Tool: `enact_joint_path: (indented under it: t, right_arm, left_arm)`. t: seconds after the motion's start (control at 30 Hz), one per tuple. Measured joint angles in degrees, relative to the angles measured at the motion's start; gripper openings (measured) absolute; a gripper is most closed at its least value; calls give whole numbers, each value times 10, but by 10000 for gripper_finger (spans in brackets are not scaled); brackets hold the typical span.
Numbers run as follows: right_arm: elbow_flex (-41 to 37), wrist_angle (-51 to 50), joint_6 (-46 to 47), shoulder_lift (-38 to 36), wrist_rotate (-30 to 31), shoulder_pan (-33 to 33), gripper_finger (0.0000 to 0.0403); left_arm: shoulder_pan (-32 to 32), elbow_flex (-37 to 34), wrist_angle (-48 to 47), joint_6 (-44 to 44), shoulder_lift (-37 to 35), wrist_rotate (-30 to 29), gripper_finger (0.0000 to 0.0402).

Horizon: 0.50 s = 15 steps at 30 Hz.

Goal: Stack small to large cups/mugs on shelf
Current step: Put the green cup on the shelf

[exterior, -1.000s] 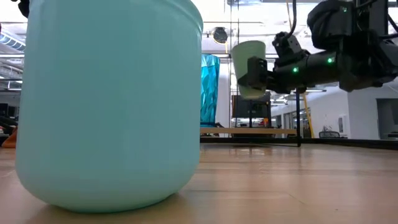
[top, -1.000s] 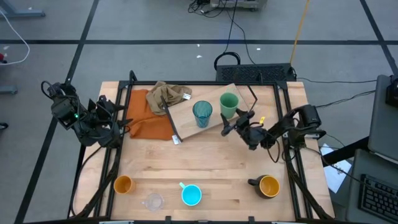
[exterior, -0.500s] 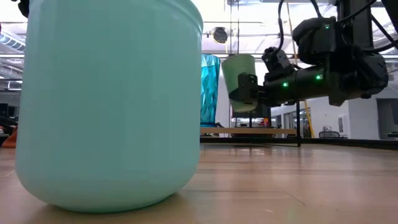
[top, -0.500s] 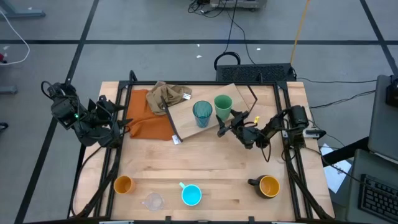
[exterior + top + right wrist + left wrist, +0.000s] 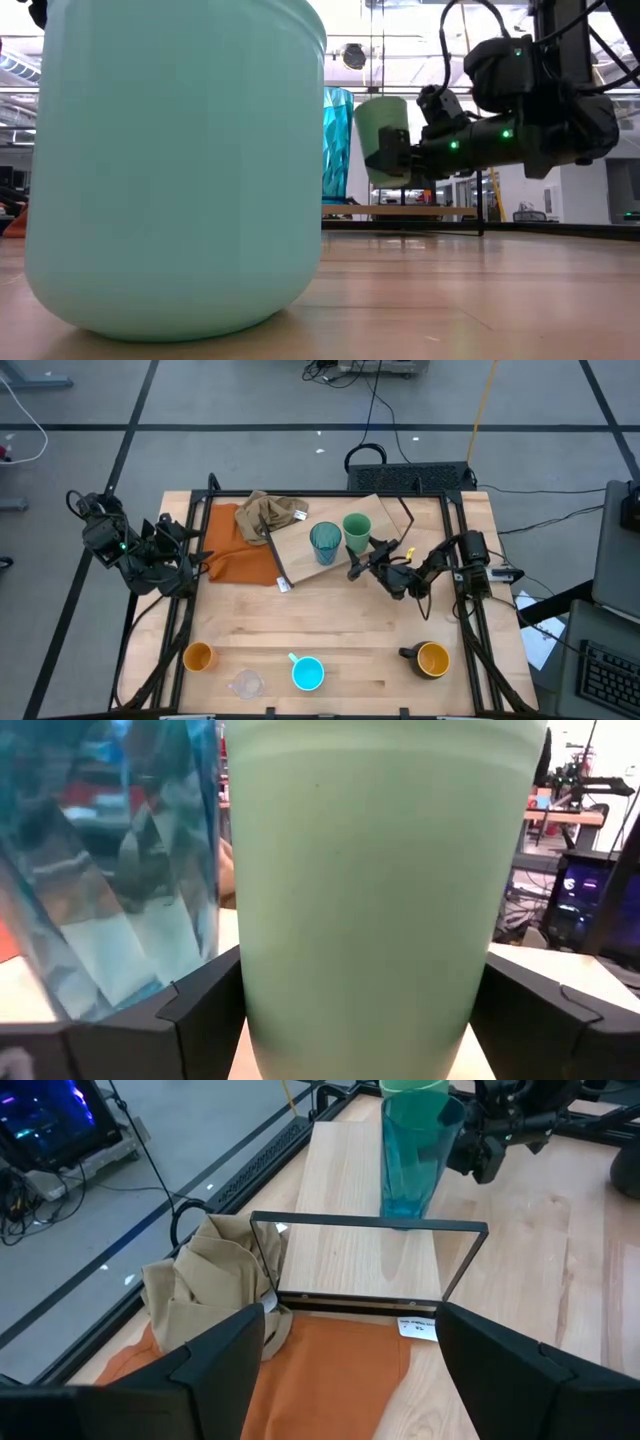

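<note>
My right gripper [image 5: 370,556] is shut on the green cup [image 5: 357,530] and holds it over the wooden shelf [image 5: 300,556], right beside the teal tumbler [image 5: 325,542], which stands upright on the board. Along the table's near edge stand the orange cup [image 5: 198,656], the clear glass [image 5: 245,684], the light-blue mug [image 5: 308,673] and the black mug [image 5: 430,659]. My left gripper [image 5: 365,1365] waits open at the table's left edge, nothing between its fingers. My right gripper pinches the green cup's lower wall [image 5: 300,1020] between its two fingers [image 5: 200,1015], one on each side. The fingers reach in level from the table's right side. The cup stands upright in the hold, its base [image 5: 382,180] clear above the shelf board [image 5: 400,211].
An orange cloth [image 5: 235,555] with a crumpled khaki cloth [image 5: 268,515] on it lies left of the shelf. The light-blue mug [image 5: 170,160] fills the left of the low view. Bare tabletop lies between the shelf and the near row of cups.
My right gripper has carried the green cup down and toward the table's left, closer to the teal tumbler. The cup has stayed upright in the hold. The move has slowed over the last half second.
</note>
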Motion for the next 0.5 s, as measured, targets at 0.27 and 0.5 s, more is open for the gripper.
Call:
enact_joint_path:
  t: [0.27, 0.5]
  right_arm:
    - [3, 0, -1, 4, -2, -6, 307]
    - [3, 0, 13, 19, -5, -12, 307]
  left_arm:
    - [0, 0, 0, 0, 0, 0, 296]
    - [0, 0, 0, -3, 0, 0, 296]
